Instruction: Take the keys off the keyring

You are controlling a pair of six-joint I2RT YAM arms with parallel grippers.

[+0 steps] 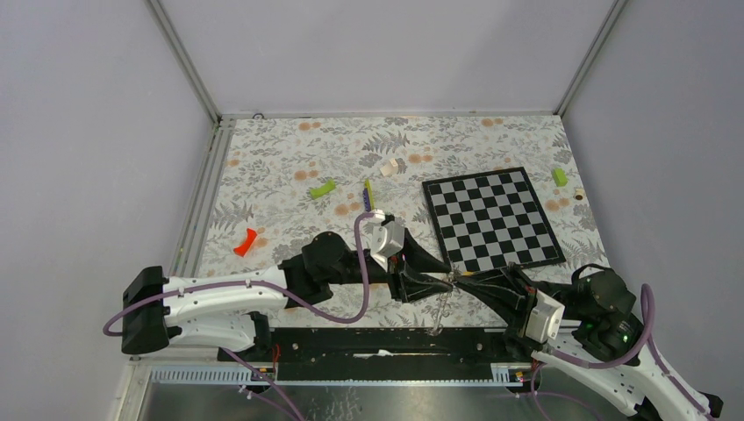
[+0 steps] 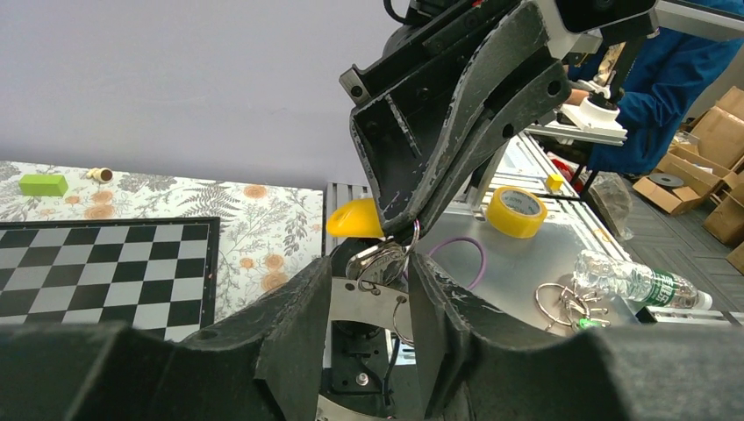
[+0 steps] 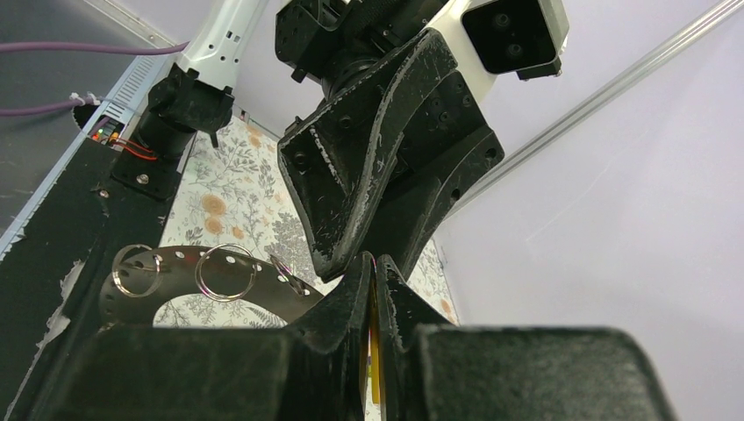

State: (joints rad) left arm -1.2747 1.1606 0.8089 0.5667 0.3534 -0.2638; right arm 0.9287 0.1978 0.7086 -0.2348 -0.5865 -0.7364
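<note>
Just above the table's near edge, my left gripper (image 1: 439, 282) and right gripper (image 1: 469, 282) meet tip to tip. The right gripper (image 3: 373, 272) is shut on the yellow tag (image 2: 355, 219) of a key. That key's silver blade (image 2: 386, 261) hangs between my left gripper's (image 2: 368, 272) open fingers. The keyring (image 2: 361, 307), a flat grey metal band with holes, lies behind the blade and hangs below the grippers (image 1: 441, 309). The band (image 3: 268, 294) carries small split rings (image 3: 225, 272). A red block (image 1: 246, 241) lies on the table at the left.
A checkered board (image 1: 491, 219) lies right of centre. Lime-green blocks (image 1: 322, 189) (image 1: 559, 176) and a thin stick (image 1: 368, 195) lie further back. Off the table are a yellow tape roll (image 2: 516, 210), a water bottle (image 2: 640, 281) and loose rings (image 2: 566, 303).
</note>
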